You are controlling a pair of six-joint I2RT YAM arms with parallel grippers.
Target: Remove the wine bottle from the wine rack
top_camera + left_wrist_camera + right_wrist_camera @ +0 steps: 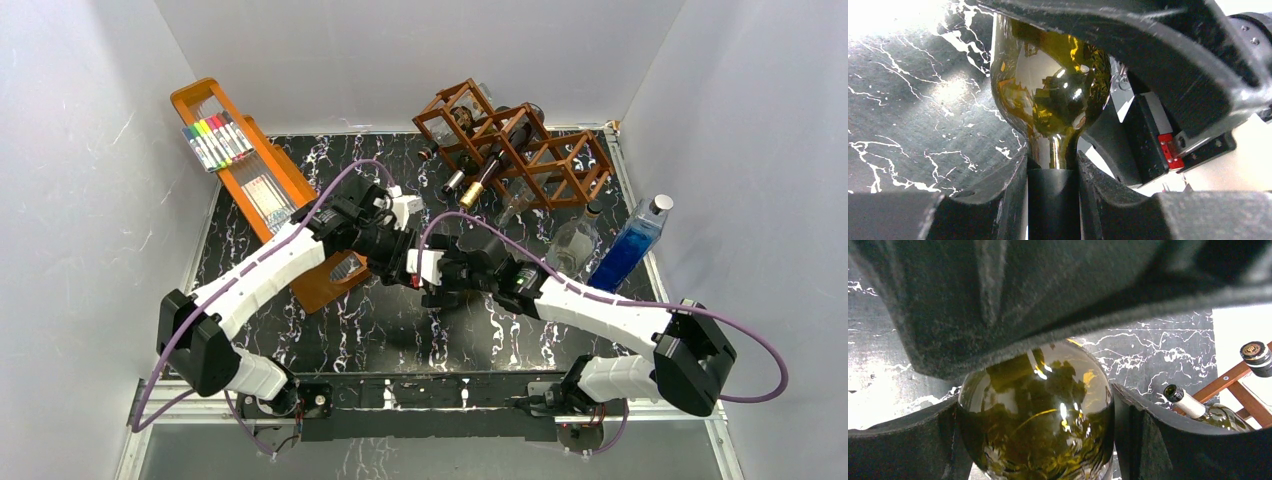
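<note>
A dark olive-green wine bottle (1053, 95) is held between both arms above the black marble table, away from the wine rack (560, 160). My left gripper (1053, 175) is shut on its black-capped neck. My right gripper (1035, 410) spans the wide glass body (1035, 440), a pad closing in on each side. In the top view the two grippers, left (405, 255) and right (460, 272), meet at the table's middle and hide most of the bottle. The reddish-brown lattice rack stands at the back right with other bottles in its cells.
An orange tray (300, 280) with coloured markers leans at the back left. A clear bottle (572, 243) and a blue bottle (630, 245) stand in front of the rack. Bottle necks (1188, 402) poke out of the rack towards me. White walls close three sides.
</note>
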